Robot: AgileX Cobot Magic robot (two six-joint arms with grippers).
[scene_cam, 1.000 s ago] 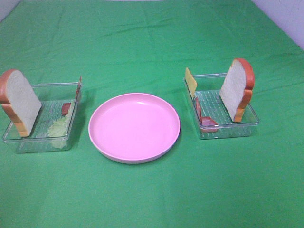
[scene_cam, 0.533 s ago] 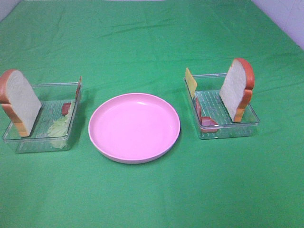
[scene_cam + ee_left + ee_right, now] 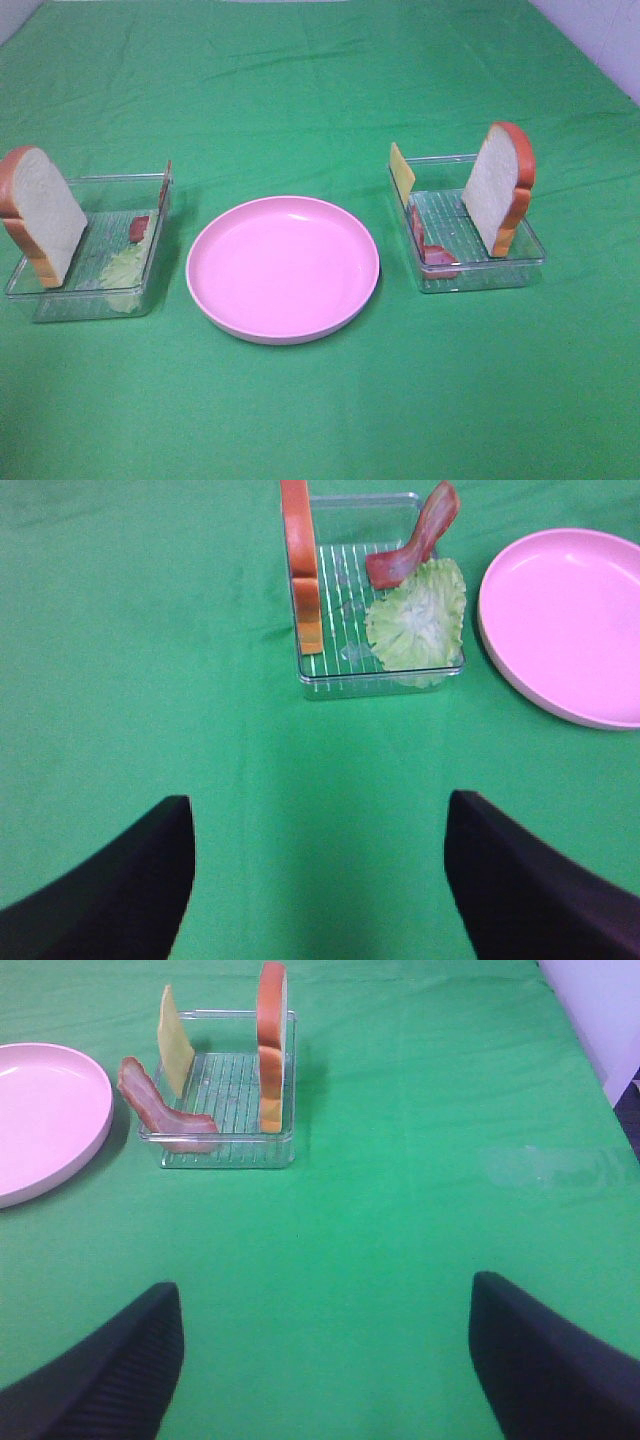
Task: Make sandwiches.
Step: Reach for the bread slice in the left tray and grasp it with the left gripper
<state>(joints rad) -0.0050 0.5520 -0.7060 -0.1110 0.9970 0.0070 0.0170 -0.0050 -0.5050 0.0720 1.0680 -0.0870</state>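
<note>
No sandwich is stacked; the parts lie apart. A bread slice (image 3: 40,215) stands in the left clear tray (image 3: 60,300) with lettuce (image 3: 125,268) and a bacon strip (image 3: 139,228). A second bread slice (image 3: 498,190) stands in the right clear tray (image 3: 500,272) with a yellow cheese slice (image 3: 401,172) and bacon (image 3: 436,256). The left wrist view shows the bread edge-on (image 3: 300,565), lettuce (image 3: 418,615) and bacon (image 3: 415,538). The right wrist view shows bread (image 3: 271,1045), cheese (image 3: 175,1040) and bacon (image 3: 160,1110). My left gripper (image 3: 320,880) and right gripper (image 3: 325,1360) are open, empty, well short of the trays.
A round pink plate (image 3: 283,268) sits empty between the trays on the green cloth (image 3: 320,90). It shows at one side of the left wrist view (image 3: 565,620) and of the right wrist view (image 3: 45,1120). A white wall (image 3: 600,1010) borders the cloth's far right.
</note>
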